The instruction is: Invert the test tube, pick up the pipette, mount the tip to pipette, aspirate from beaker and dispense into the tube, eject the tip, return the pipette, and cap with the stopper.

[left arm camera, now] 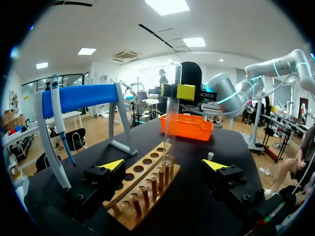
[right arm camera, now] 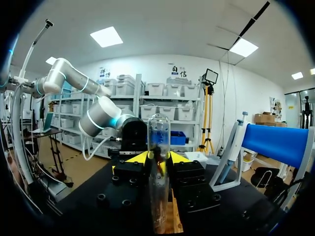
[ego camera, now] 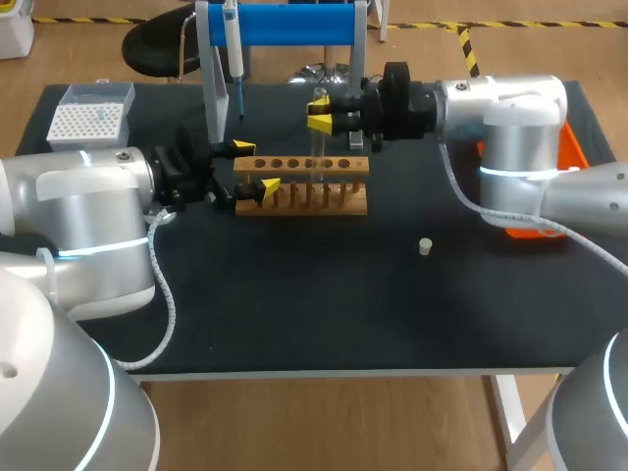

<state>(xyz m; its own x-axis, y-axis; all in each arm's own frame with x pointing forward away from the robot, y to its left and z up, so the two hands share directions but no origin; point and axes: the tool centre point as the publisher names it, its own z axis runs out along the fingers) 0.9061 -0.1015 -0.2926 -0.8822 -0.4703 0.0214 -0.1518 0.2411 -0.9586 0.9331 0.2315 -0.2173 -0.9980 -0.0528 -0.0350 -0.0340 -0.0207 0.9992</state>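
Right claw [ego camera: 320,110] gripping tube [right arm camera: 159,132], left claw [left arm camera: 163,165] spread

A black tabletop [ego camera: 324,304] carries a wooden test tube rack [ego camera: 334,203] near its middle. A blue pipette stand [ego camera: 294,22] stands at the far edge, a tip box [ego camera: 90,116] in the far left corner, an orange tray [ego camera: 571,147] at right, and a small white stopper [ego camera: 425,246] between rack and tray.

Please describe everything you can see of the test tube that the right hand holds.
The test tube is clear, glass by its look. It stands upright with its rounded closed end up, so its mouth points down. The right hand is shut on its upper half from two sides. Its lower end is at the wooden rack, among the pegs; whether it touches one, I cannot tell.
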